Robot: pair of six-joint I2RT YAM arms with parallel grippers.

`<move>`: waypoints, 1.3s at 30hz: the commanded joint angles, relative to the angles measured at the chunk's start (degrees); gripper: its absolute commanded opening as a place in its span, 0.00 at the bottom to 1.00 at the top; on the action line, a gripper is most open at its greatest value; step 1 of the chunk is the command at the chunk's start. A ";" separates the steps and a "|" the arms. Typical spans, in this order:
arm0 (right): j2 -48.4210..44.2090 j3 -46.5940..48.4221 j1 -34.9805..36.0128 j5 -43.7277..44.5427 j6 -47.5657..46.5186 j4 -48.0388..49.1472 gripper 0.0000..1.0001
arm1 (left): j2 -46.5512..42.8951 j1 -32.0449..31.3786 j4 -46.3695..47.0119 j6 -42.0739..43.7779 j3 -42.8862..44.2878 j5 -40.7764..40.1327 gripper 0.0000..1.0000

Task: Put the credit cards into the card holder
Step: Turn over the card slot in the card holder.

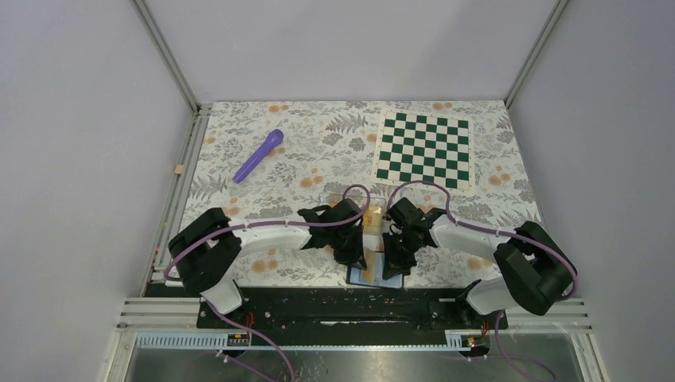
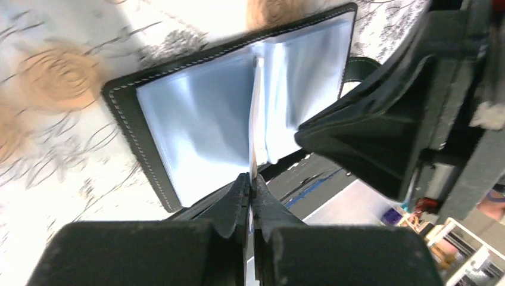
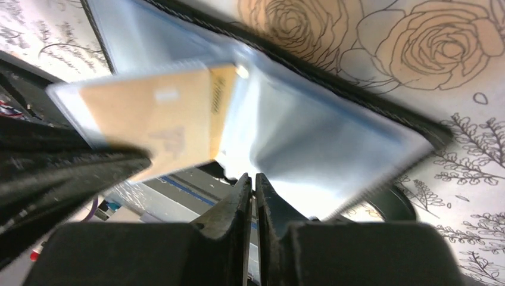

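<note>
From above: find the card holder (image 1: 360, 276) lying open at the near edge of the table (image 1: 318, 151), with the left gripper (image 1: 356, 253) and right gripper (image 1: 396, 259) down on it from either side, about equally near. Spot a small stack of credit cards (image 1: 372, 216) just beyond the holder, away from the bases and roughly between the two arms. Cannot read either pincer's state from up here.

Left wrist: see the holder spread like a book straight ahead of the fingertips, black stitched rim around pale sleeves. Find the left jaws pressed together on the near edge of one clear leaf (image 2: 255, 107), holding it upright and edge-on along the spine line. Note the right gripper's dark bulk close on the right, over the right-hand page.

Right wrist: see one card (image 3: 155, 119), orange-yellow, up and left of the fingertips, long axis lying across the view, seemingly lodged inside that raised leaf. Find the right jaws drawn together to a slit; cannot tell whether anything thin sits between them. Judge this card as about seated, and the next reach as forward, past the holder, to the stack
</note>
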 commanded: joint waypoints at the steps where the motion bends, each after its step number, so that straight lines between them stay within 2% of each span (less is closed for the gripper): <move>1: -4.57 2.44 0.44 2.45 -0.48 -1.95 0.13 | -6.70 -0.14 -13.63 2.25 3.13 -10.47 0.00; 7: -10.19 4.15 0.38 7.15 -0.88 -5.44 0.18 | -10.54 -0.16 -22.03 2.97 4.68 -14.84 0.01; 9: -11.05 4.46 0.44 8.32 -0.78 -5.76 0.19 | -10.47 -0.22 -21.05 2.95 5.51 -13.46 0.12; 11: -11.24 4.94 0.40 9.35 -1.02 -6.37 0.20 | -9.80 -0.24 -16.97 3.53 5.60 -9.73 0.32; 12: -11.20 5.37 0.35 10.38 -1.18 -7.34 0.20 | -9.22 -0.23 -12.66 3.78 5.37 -7.14 0.39; 14: -10.82 6.58 0.25 12.07 -2.16 -9.49 0.20 | -7.21 -0.27 -6.80 3.66 4.86 -2.67 0.43; 19: -11.16 8.42 -1.77 12.99 -2.86 -11.33 0.20 | 0.02 -0.47 5.14 1.33 4.04 6.97 0.44; 23: -11.93 8.88 -4.55 11.46 -3.09 -11.43 0.20 | 2.73 -0.50 10.51 -0.41 3.10 9.82 0.45; 28: -12.33 9.79 -6.76 10.01 -3.60 -11.36 0.21 | 0.20 -0.50 12.53 0.90 2.38 9.45 0.45; 33: -10.59 11.67 -8.78 7.75 -4.05 -11.40 0.27 | -3.59 0.23 15.15 2.04 1.75 9.24 0.46; 39: -7.75 16.39 -11.09 4.84 -3.84 -11.40 0.38 | -9.94 6.59 19.10 1.69 0.02 10.78 0.46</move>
